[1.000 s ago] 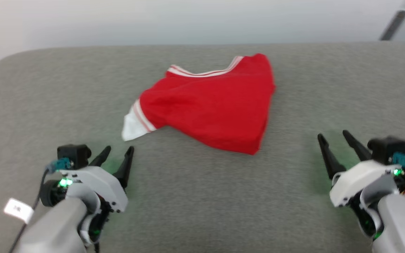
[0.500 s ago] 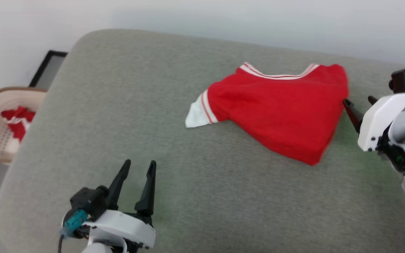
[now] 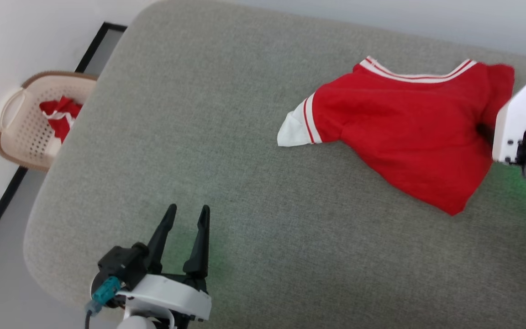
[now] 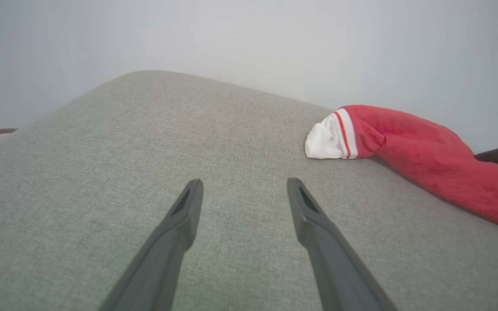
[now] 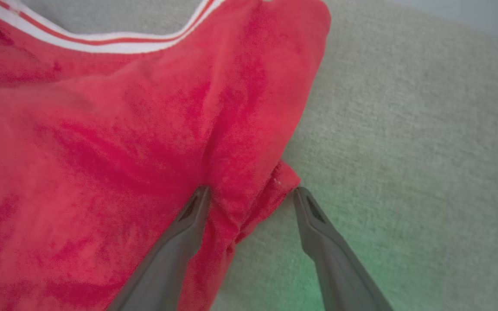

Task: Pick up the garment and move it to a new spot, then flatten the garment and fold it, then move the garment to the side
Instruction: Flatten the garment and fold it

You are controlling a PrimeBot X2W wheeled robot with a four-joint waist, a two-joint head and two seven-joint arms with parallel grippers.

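Change: the head camera is swinging left, so everything is sliding right in its view, and the right gripper [image 5: 252, 190] is now pushing in over the right edge of the garment [image 3: 409, 137].
Garment: it's lying crumpled on the far right part of the grey cushion [image 3: 244, 192], red face up, with a white flap poking out at its left.
Markings: white trim with a red stripe is running along the far edge and beside the flap.
Right gripper: fingers are standing apart, straddling a raised fold of red hem, one over cloth and one over bare cushion.
Left gripper [image 3: 188, 209]: it's hovering at the cushion's near side, well apart from the garment, fingers spread with nothing between.
Basket [image 3: 21, 137]: it's sitting left of the cushion, holding red-and-white cloth [image 3: 60, 114].
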